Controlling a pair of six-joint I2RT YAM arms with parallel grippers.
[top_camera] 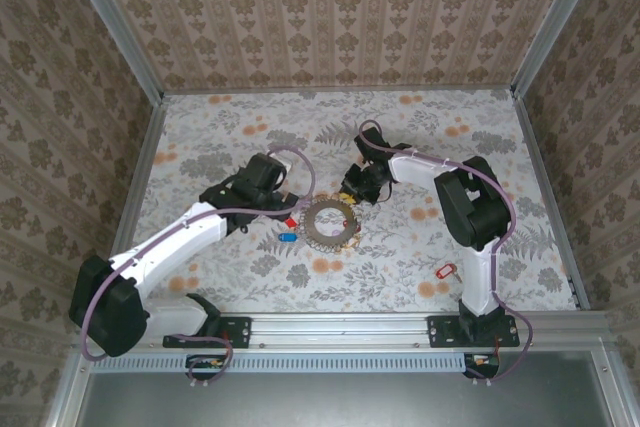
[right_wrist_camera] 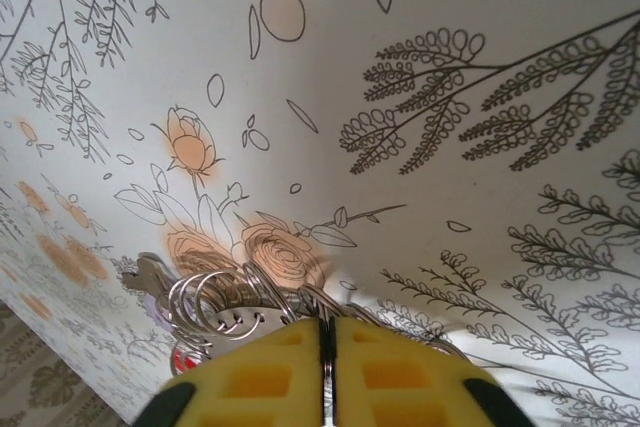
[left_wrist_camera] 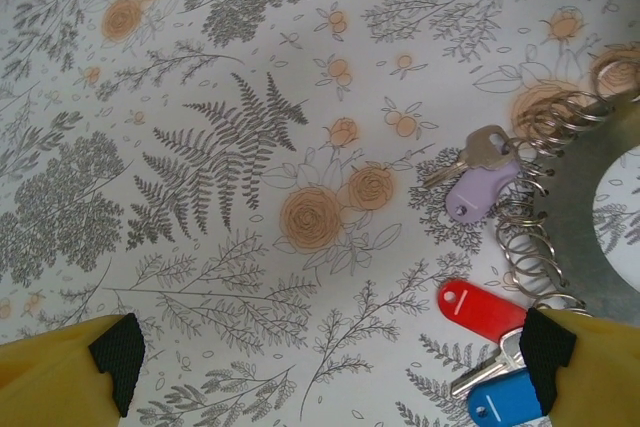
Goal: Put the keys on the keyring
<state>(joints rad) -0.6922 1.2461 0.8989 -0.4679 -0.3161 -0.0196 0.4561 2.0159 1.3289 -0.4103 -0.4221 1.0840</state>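
Yellow right fingers (right_wrist_camera: 260,382) pinch the keyring (right_wrist_camera: 225,302) in their wrist view; spread left fingers (left_wrist_camera: 60,387) sit beside three keys (left_wrist_camera: 480,309).

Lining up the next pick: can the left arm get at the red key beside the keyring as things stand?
Probably yes. The left fingers stand open over the table, and the red key lies bare just inside one finger. The blue key and the keyring crowd it closely.

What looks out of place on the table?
One red key lies alone at the near right, far from the keyring, beside which the other keys are gathered.
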